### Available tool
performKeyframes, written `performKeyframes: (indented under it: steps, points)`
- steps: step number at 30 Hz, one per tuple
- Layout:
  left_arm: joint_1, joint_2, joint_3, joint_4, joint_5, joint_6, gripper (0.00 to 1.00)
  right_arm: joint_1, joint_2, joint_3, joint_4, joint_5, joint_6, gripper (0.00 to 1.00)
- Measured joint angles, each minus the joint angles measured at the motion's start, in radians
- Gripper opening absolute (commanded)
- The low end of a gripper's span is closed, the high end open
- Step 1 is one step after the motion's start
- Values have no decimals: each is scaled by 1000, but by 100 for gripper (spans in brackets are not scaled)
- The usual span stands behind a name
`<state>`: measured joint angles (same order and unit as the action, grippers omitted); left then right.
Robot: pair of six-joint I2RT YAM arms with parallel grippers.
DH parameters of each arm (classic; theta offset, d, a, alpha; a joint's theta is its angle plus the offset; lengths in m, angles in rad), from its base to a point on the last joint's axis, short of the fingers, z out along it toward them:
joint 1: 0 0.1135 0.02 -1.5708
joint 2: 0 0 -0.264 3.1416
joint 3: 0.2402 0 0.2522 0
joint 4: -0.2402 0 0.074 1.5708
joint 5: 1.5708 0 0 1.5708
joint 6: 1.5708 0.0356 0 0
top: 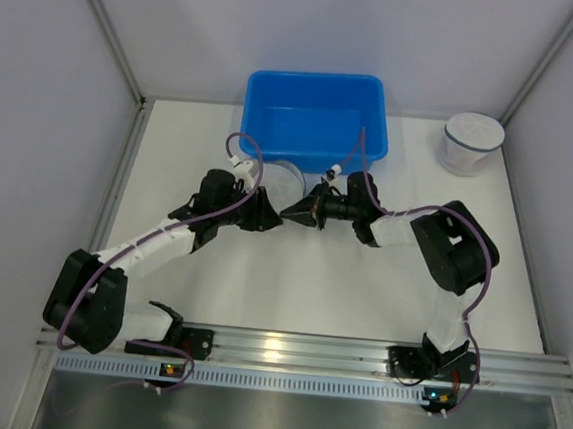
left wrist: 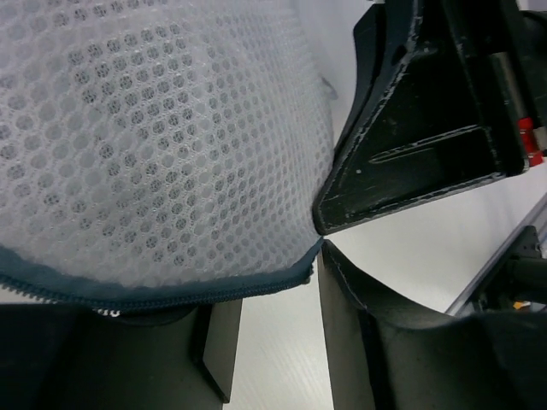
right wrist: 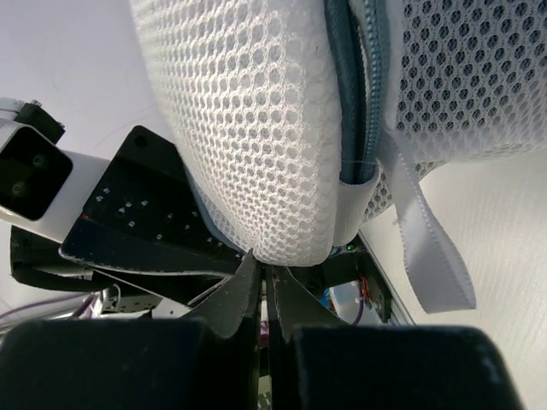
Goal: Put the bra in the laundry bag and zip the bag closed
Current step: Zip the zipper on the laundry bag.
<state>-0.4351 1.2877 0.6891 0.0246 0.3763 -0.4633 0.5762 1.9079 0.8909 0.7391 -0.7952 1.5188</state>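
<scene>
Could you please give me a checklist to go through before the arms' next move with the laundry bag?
1. Right gripper shut on the edge of the laundry bag: ok.
2. Left gripper gripping the bag: not ok; jaws apart, nothing between them.
3. Zipper fully closed: cannot tell; only part shows.
4. Bra inside the bag: cannot tell; none visible.
5. Bag held in front of the blue bin, outside it: ok.

White counter [top: 310,287] lies under the left tool [top: 274,219] and right tool [top: 288,215]. Pale grey walls [top: 333,23] close it in on both sides and beyond them, with metal posts [top: 107,28] at the far corners. On the near side of the tools, a silvery rail [top: 334,354] catches bright glare.
</scene>
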Motion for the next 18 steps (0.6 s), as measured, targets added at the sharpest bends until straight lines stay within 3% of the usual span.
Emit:
performKeyframes:
  steps: [5,10,18]
  points:
    - [6,0,-8,47,70,-32,43,3,11,0,-8,-3,-14,0]
    - [8,-3,-17,56,98,-41,27,5,21,0,-21,-15,-21,0]
    - [13,-5,-26,50,97,-26,14,4,21,1,-27,-19,-26,0]
